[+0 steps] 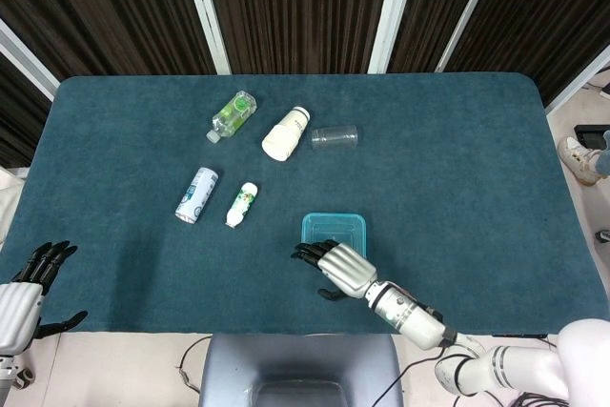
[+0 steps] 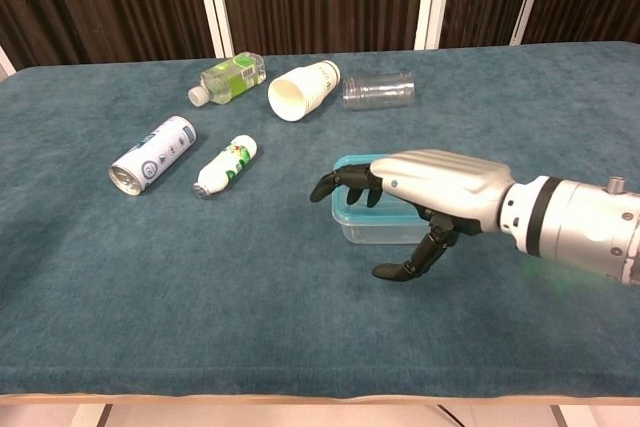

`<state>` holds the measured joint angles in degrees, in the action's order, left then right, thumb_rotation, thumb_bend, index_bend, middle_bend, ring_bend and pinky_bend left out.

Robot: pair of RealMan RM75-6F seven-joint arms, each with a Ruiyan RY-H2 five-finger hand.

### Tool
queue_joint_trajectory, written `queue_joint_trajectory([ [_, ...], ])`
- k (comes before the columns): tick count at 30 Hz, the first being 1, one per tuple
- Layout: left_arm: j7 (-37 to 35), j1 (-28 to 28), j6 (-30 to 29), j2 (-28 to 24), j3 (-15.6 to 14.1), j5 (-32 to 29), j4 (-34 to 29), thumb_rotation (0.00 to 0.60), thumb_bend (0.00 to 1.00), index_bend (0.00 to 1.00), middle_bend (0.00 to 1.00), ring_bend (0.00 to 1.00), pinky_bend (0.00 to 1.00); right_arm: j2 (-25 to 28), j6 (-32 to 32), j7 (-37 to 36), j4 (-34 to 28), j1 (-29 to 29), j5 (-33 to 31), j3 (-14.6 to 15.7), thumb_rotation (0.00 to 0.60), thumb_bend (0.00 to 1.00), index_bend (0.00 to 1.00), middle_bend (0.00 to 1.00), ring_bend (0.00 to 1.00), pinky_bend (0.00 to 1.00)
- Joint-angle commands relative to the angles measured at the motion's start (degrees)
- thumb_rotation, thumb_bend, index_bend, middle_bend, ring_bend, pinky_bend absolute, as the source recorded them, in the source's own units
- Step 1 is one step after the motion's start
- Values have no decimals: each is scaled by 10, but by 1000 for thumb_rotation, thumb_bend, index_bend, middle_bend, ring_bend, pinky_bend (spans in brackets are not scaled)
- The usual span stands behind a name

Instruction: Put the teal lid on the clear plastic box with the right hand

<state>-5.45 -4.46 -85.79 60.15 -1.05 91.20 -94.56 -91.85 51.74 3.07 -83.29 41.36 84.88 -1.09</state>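
Teal lid sits on the clear plastic box, near table's front edge. Right hand hovers just at box's near side, fingers spread, holding nothing. Left hand empty, far left.

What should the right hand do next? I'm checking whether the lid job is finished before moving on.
Probably draw the right hand back toward the table's near edge. The teal lid already sits on the clear box, and the hand holds nothing, its fingers spread just over the lid's near edge. Whether the lid is pressed fully home cannot be told.
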Motion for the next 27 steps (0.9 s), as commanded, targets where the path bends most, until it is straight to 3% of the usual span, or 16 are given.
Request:
queue_joint_trajectory([
  [1, 0, 0, 0, 0, 0, 0, 0, 600, 367, 145, 96, 60, 324, -1, 0, -2, 3, 0, 1, 1, 600, 419, 299, 260, 267, 379],
  [15, -2, 1, -2, -1, 0, 1, 0, 600, 366, 145, 96, 66, 324, 8, 21, -17, -5, -7, 18, 1, 600, 419, 295, 259, 264, 375],
  [21, 2, 1, -2, 0, -1, 2, 0, 600, 367, 145, 96, 66, 324, 48, 90, -10, -44, -32, 52, 2, 600, 419, 265, 259, 229, 349],
  [27, 11, 0, -1, 4, 0, 4, 1, 600, 367, 145, 96, 66, 325, 114, 181, 56, -112, -86, 74, 14, 600, 419, 189, 236, 165, 301],
])
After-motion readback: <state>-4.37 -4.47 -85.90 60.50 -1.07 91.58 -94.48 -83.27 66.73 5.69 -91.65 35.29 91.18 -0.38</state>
